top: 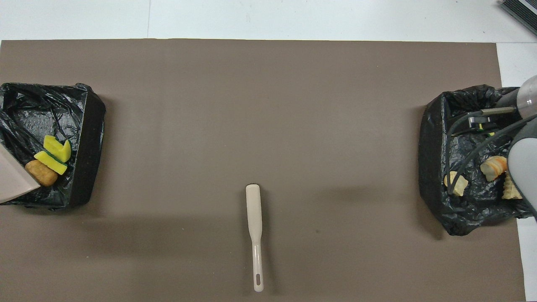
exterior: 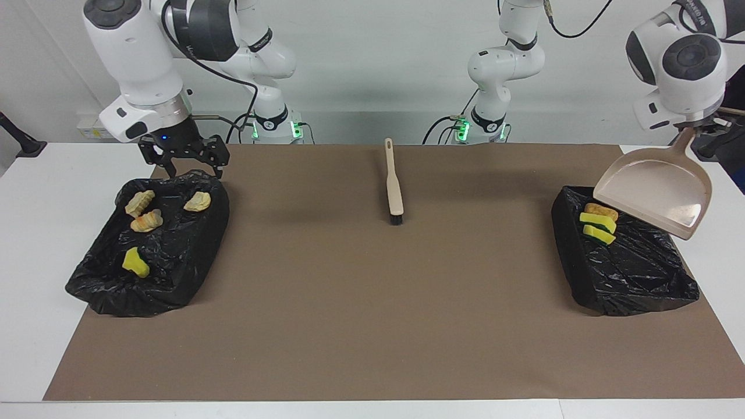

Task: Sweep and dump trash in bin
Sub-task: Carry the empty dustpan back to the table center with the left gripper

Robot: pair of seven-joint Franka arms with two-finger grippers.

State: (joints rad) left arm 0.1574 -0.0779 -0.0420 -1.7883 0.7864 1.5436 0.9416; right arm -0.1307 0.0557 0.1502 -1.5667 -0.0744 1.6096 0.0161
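Observation:
My left gripper point(exterior: 692, 129) is shut on the handle of the beige dustpan point(exterior: 657, 192), which hangs tilted and empty over the black-lined bin point(exterior: 634, 285) at the left arm's end. Trash lies in that bin: a brown chunk point(exterior: 601, 210) and yellow, green-backed sponge pieces point(exterior: 599, 224). From overhead I see the same sponges point(top: 56, 153) and chunk point(top: 41, 173). My right gripper point(exterior: 189, 166) is open and holds nothing, over a second bin point(exterior: 174, 262). That bin holds tan chunks point(exterior: 145, 221) and a yellow piece point(exterior: 135, 262).
The beige brush point(exterior: 394, 186) lies on the brown mat near the robots' edge, midway between the two bins, bristles pointing away from the robots. White tabletop point(exterior: 58, 174) borders the mat at both ends.

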